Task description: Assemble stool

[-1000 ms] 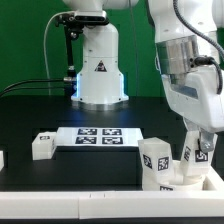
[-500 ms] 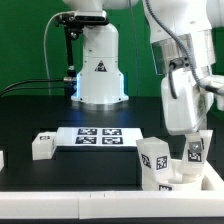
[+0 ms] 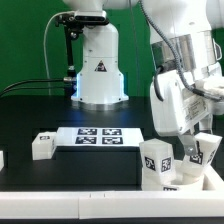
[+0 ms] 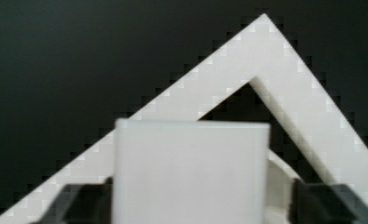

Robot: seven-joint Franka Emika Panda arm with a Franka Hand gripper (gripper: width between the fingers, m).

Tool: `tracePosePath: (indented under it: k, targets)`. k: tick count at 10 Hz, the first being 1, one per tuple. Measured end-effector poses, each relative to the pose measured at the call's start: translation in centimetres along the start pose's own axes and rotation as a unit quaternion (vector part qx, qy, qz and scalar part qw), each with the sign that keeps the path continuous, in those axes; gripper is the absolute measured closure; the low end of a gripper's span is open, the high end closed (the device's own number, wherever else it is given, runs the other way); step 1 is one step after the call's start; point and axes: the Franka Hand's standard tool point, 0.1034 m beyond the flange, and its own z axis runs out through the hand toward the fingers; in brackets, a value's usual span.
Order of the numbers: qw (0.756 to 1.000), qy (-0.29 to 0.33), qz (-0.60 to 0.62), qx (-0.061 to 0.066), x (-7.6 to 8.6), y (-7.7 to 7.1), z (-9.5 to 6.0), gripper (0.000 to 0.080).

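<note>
The fingers [image 4: 78, 205] were seen parted, one at each side of a white leg [image 4: 195, 170], narrow gaps being left. The stool seat [image 3: 185, 182] was found on the bench [image 3: 60, 120], at the lower right of the exterior view.

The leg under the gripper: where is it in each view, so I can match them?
Exterior view: the leg stands on the seat at the picture's lower right, beside a second leg.
Wrist view: the leg is the white block between the two dark fingers.
Shared landmark: the gripper, astride the leg in both.
</note>
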Motion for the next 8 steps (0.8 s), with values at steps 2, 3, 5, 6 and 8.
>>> tracePosePath:
  k: [2, 3, 5, 6, 8]
  targets:
    - [0.987, -0.008, -0.161, -0.006, -0.8, -0.8, -1.8, 0.0157]
    - [0.976, -0.01, -0.217, -0.003, -0.9, -1.0, -2.1, 0.0152]
    - [0.958, -0.009, -0.288, -0.002, -0.9, -1.0, -2.1, 0.0152]
    - [0.948, -0.008, -0.319, -0.002, -0.8, -1.0, -2.1, 0.0151]
    - [0.893, 0.002, -0.45, -0.016, -0.8, -0.8, -2.1, 0.0151]
